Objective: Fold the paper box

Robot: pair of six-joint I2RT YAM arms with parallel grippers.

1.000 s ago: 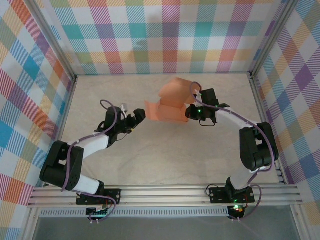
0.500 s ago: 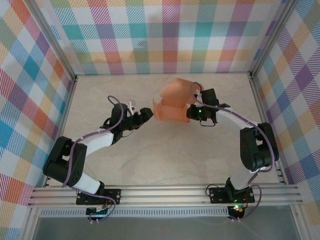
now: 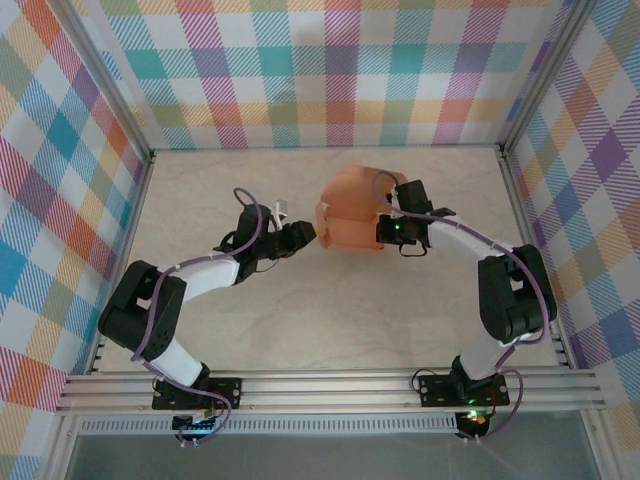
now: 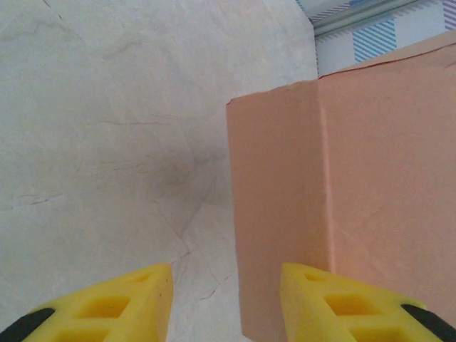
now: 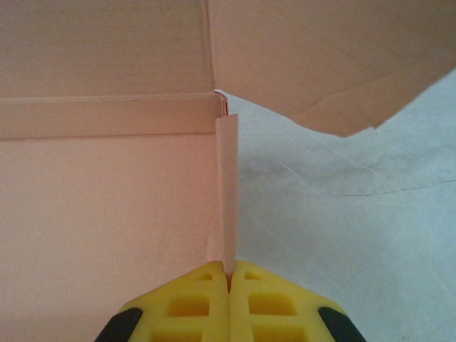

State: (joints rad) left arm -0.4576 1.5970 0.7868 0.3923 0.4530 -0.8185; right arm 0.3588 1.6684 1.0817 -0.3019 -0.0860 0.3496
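The paper box (image 3: 350,205) is salmon-orange card, partly folded, standing on the table at centre back with a lid flap curving up behind. My right gripper (image 3: 382,228) is at its right side, shut on a thin upright side wall (image 5: 226,192) that runs straight into the closed fingertips (image 5: 214,285). My left gripper (image 3: 308,235) is at the box's left side and open. In the left wrist view the box's near panel (image 4: 278,214) reaches into the gap; its edge is clear of the left finger (image 4: 114,306), and the right finger (image 4: 342,306) overlaps the card.
The beige table top (image 3: 330,320) spreads in front of the box. Checked walls (image 3: 60,200) close in the left, back and right sides. A metal rail (image 3: 330,385) with the arm bases runs along the near edge.
My left arm has reached right up to the box and its jaws have narrowed. The box's left flap, lying out flat before, now stands up against the body. The right gripper has kept its hold.
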